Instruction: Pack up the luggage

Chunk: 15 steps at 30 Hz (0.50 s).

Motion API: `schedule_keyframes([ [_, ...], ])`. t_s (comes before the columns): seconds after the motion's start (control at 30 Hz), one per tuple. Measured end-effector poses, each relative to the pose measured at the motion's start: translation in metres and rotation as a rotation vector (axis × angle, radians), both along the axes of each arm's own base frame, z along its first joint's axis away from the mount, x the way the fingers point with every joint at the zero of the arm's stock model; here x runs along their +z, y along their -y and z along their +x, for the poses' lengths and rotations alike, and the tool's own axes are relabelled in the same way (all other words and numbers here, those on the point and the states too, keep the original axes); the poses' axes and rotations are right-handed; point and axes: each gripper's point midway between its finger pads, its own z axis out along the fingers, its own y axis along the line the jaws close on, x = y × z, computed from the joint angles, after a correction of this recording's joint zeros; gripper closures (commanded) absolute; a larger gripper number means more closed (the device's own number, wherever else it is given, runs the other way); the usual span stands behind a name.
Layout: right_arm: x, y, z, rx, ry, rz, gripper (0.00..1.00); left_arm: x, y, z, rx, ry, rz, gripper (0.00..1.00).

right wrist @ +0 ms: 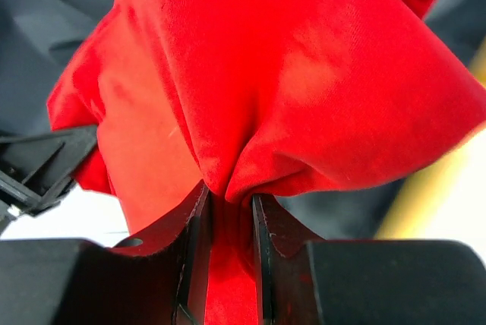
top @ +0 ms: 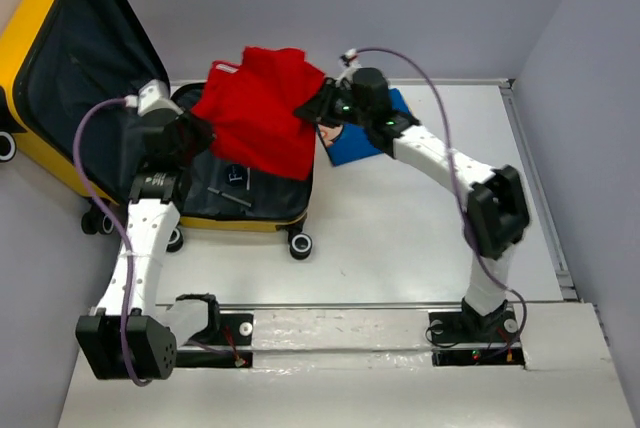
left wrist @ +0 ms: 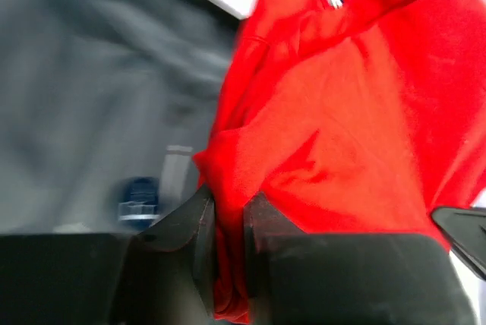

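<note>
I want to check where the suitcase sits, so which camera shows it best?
The top external view: it shows nearly the whole open luggage, lid up, with the red garment over its base. The wrist views catch only blurred patches of it behind that garment.

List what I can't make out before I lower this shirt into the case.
1. Top view: the red garment covers much of the floor of the luggage; anything beneath is hidden.
2. Top view: the blue item sits mostly behind the right arm; unidentifiable.
3. Left wrist: the small blue object is blurred.
4. Wrist views: the garment pinched in the left gripper and right gripper covers much of both frames, and the inside of the case behind it is blurred.
</note>
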Motion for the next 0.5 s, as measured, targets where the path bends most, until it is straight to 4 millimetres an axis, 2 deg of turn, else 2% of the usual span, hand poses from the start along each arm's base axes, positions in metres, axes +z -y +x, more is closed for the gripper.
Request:
schedule_keyframes([
  [0.03, -0.006, -0.019, 0.005, 0.031, -0.005, -0.003, 0.61, -0.005, -0.02, -0.003, 0.054, -0.01, 0.004, 0.01],
  [0.07, -0.012, -0.033, 0.009, 0.055, -0.01, -0.009, 0.35, -0.013, -0.047, -0.006, 0.128, -0.025, 0.015, 0.01],
  [0.13, -0.044, -0.071, 0.019, 0.106, -0.051, -0.059, 0.15, -0.027, -0.089, -0.012, 0.254, -0.056, 0.013, 0.01],
  [0.17, -0.058, -0.085, 0.021, 0.136, -0.058, -0.1, 0.11, -0.034, -0.108, -0.016, 0.312, -0.072, 0.014, 0.01],
  [0.23, -0.09, -0.101, 0.022, 0.166, -0.093, -0.17, 0.06, -0.046, -0.129, -0.022, 0.374, -0.102, 0.014, 0.01],
  [0.27, -0.108, -0.103, 0.017, 0.182, -0.117, -0.213, 0.04, -0.049, -0.131, -0.025, 0.383, -0.107, 0.012, 0.01],
  [0.33, -0.127, -0.096, 0.01, 0.188, -0.159, -0.28, 0.04, -0.049, -0.128, -0.029, 0.37, -0.103, 0.009, 0.01],
  [0.4, -0.128, -0.09, 0.009, 0.186, -0.147, -0.316, 0.06, -0.039, -0.124, -0.033, 0.357, -0.074, 0.009, 0.01],
  [0.5, -0.108, -0.075, 0.01, 0.163, -0.097, -0.361, 0.15, -0.011, -0.112, -0.041, 0.325, 0.017, 0.014, 0.01],
])
